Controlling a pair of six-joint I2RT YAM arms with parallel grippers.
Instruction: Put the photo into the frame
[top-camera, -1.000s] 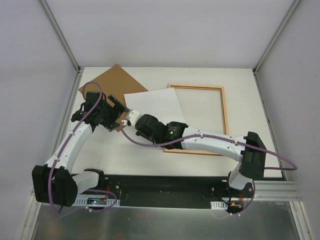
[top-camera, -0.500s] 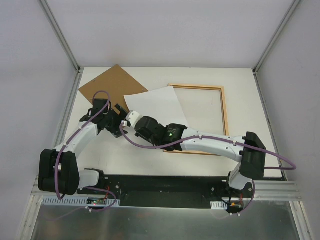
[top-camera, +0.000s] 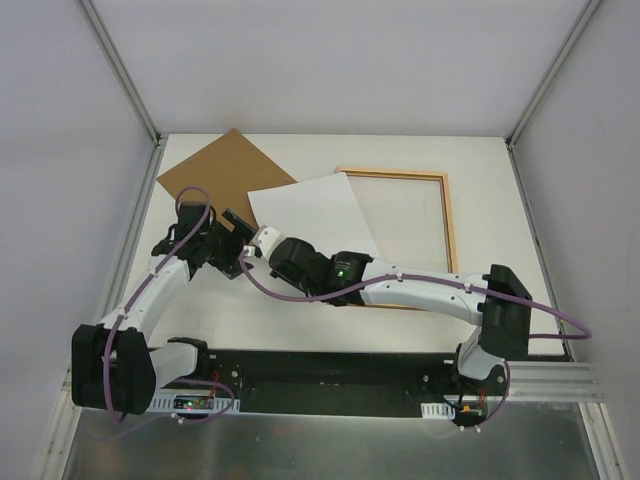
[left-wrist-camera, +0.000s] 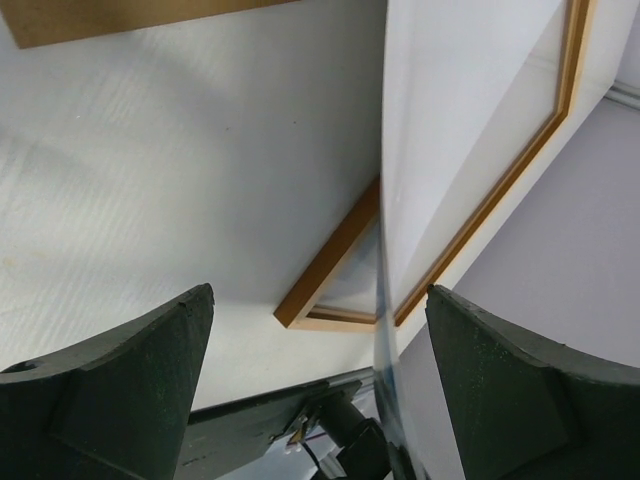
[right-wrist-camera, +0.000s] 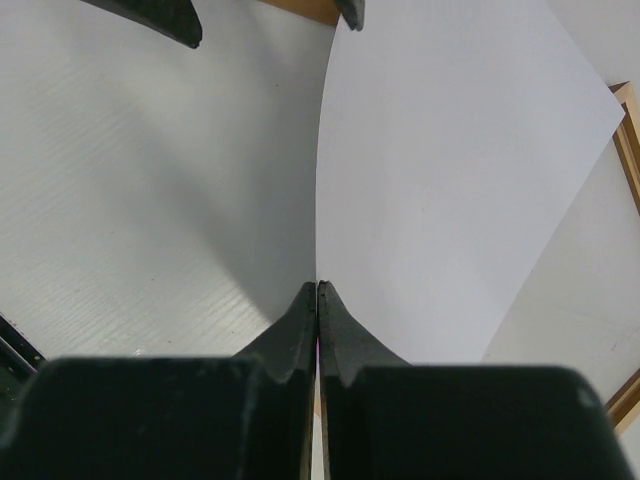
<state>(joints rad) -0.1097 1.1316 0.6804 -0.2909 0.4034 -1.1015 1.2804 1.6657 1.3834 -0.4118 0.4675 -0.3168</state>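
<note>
The right gripper (right-wrist-camera: 317, 290) pinches the photo (top-camera: 310, 215) by its corner, partly over the frame (top-camera: 448, 215). The left gripper (left-wrist-camera: 315, 320), jaws apart, straddles the photo's edge. Best close gently there, then square the sheet to the frame.

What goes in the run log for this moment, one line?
right pincer: shut on white-backed paper photo, held over left side of orange-brown wooden frame | left pincer: open around photo's edge | photo not yet in frame
</note>
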